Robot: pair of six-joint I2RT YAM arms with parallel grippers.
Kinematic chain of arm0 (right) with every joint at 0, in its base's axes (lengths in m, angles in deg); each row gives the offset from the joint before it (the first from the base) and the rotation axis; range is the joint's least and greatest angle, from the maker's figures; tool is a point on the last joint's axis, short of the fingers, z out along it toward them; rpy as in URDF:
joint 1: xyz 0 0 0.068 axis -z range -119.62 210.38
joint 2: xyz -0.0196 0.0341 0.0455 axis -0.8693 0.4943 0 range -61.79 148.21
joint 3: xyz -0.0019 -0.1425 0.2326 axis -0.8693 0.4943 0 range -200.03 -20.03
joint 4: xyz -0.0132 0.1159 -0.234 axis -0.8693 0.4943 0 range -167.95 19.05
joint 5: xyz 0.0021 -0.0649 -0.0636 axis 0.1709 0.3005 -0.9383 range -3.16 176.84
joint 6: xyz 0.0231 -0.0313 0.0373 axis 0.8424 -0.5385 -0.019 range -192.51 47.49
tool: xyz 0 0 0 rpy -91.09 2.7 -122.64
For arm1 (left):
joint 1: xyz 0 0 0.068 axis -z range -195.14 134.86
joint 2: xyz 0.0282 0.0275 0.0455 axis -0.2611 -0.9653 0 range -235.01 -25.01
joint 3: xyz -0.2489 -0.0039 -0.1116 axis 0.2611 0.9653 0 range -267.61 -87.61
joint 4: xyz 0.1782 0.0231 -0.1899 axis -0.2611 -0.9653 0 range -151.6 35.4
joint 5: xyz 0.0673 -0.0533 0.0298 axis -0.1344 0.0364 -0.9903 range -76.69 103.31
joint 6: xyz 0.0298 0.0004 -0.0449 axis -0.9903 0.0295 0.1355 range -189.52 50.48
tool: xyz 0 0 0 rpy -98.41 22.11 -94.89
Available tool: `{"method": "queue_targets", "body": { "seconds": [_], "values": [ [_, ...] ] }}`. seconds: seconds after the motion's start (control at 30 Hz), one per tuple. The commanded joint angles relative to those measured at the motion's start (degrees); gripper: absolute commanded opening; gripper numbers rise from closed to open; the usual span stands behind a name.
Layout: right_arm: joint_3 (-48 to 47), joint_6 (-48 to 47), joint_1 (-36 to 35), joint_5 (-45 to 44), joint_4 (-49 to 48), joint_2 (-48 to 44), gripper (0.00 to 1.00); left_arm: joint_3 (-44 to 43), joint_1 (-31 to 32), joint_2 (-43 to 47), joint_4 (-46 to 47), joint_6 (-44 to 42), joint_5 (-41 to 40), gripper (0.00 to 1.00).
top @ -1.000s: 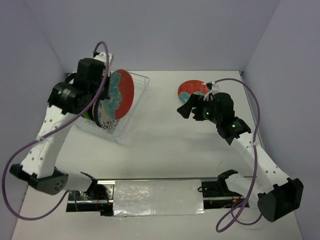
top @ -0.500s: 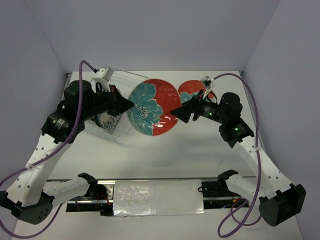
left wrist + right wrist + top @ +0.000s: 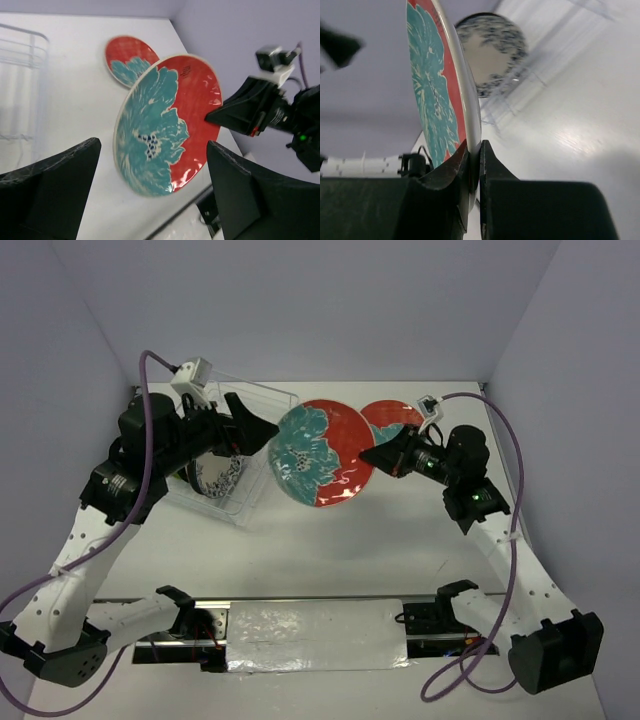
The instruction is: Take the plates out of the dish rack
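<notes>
A large red-and-teal floral plate [image 3: 322, 453] hangs tilted above the table's middle. My right gripper [image 3: 374, 455] is shut on its right rim; in the right wrist view the plate's white edge [image 3: 468, 100] sits pinched between the fingers of that gripper [image 3: 475, 150]. My left gripper [image 3: 262, 426] stands open just left of the plate, not touching it; its wrist view shows the plate [image 3: 167, 125] beyond the spread fingers [image 3: 55, 190]. A smaller red-and-teal plate [image 3: 394, 417] lies flat behind. The dish rack [image 3: 250, 495] at the left holds an upright speckled plate [image 3: 222, 476].
The rack's raised wire sides [image 3: 25, 55] stand close behind the left gripper. The speckled plate [image 3: 492, 55] and the rack's wires [image 3: 545, 40] show past the held plate. Purple walls close in the table's back and sides. Cables loop beside both arms.
The left gripper carried the large floral plate out of the rack to the middle, then opened and let go. The right gripper closed on the plate's rim.
</notes>
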Motion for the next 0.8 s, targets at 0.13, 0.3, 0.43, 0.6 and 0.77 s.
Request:
{"method": "queue_targets", "body": {
  "seconds": [0.13, 0.3, 0.43, 0.6, 0.77],
  "values": [
    [2.8, 15.0, 15.6, -15.1, -3.9, 4.6, 0.00, -5.9, 0.2, 1.6, -8.6, -5.6, -23.4, 1.00],
    [1.5, 19.7, 23.4, -19.4, -8.7, 15.7, 0.00, -4.5, 0.2, 3.2, -11.6, -10.1, -27.3, 0.99],
    [-4.4, 20.2, 26.1, -16.6, -14.1, 30.9, 0.00, -4.3, 0.2, 2.5, -15.6, -12.9, -27.8, 0.99],
    [-13.1, 18.0, 26.4, -11.2, -17.1, 45.2, 0.00, -2.1, 0.2, 3.6, -16.9, -16.4, -29.5, 0.99],
    [-15.6, 21.3, 26.5, -9.0, -19.5, 53.1, 0.00, 2.1, 0.1, 5.0, -15.0, -16.0, -28.3, 1.00]
  ]
}}
